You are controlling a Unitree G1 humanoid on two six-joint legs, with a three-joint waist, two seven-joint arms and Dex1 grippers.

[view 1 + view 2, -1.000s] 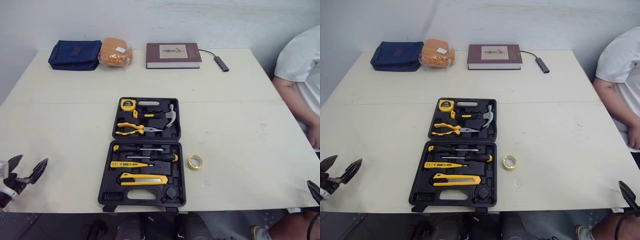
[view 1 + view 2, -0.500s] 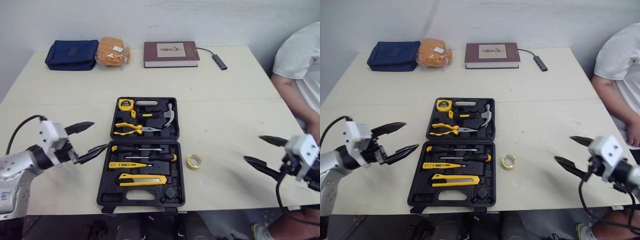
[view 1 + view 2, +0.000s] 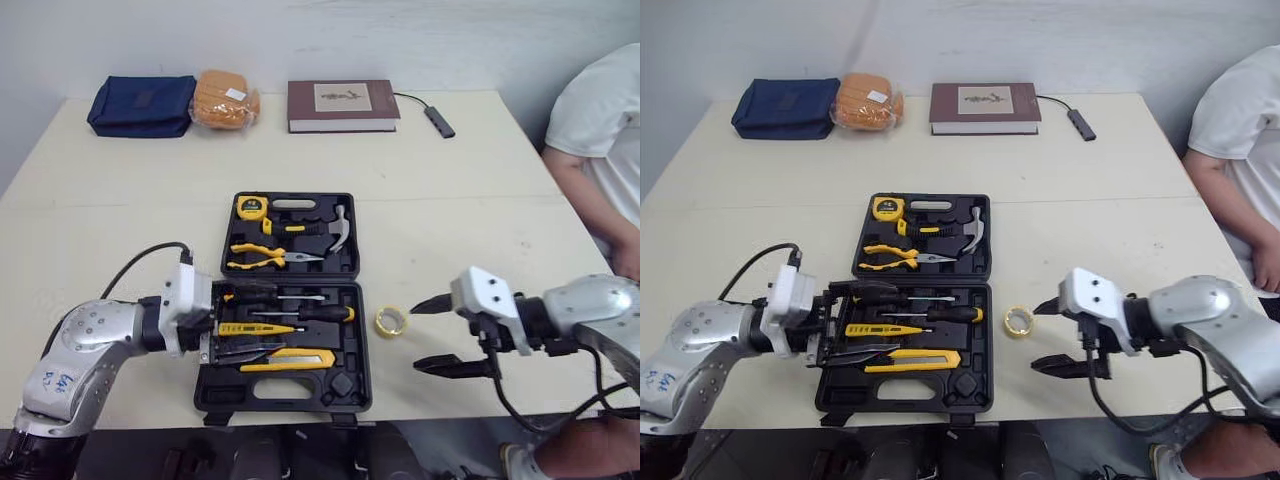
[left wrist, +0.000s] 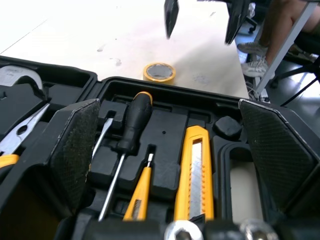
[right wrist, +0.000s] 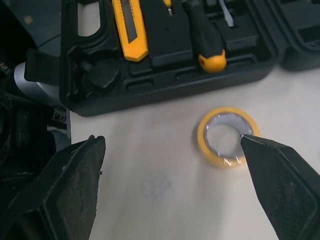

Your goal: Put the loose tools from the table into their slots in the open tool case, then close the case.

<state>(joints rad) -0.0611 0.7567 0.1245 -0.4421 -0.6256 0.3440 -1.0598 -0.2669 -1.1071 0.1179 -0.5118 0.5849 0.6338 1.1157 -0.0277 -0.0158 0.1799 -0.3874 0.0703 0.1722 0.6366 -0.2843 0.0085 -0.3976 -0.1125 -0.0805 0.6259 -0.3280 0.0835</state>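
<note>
Head view. Shows a pale table (image 3: 480, 180) set against a plain white wall (image 3: 400, 30). Finds along the far edge a blue pouch (image 3: 140, 104), wrapped bread (image 3: 224, 100), a book (image 3: 343, 105) and a cabled hub (image 3: 440, 122). Notes a person (image 3: 600, 140) in a white shirt seated at the right side. Records the black case (image 3: 364, 345) lying open mid-table, with tape measure (image 3: 254, 208), hammer (image 3: 320, 230) and pliers (image 3: 270, 260) in the far half, and screwdrivers (image 3: 325, 314), tester (image 3: 262, 329) and knife (image 3: 295, 360) in the near half. Locates the tape (image 3: 391, 321) loose on the table, just right of the case. Places the left gripper (image 3: 238, 322), spread wide and empty, over the near half's left side. Places the right gripper (image 3: 417, 337), likewise spread and empty, just right of the tape.

Left wrist view. Shows both fingers (image 4: 75, 150) wide apart over the near half, knife and screwdrivers between them. Shows the tape beyond the case rim, the right gripper's tips above it, and a person's shoes (image 4: 255, 47) past the table edge.

Right wrist view. Shows the tape between the spread fingers, close against one tip; cannot tell whether touching. Shows the case rim near the tape.
</note>
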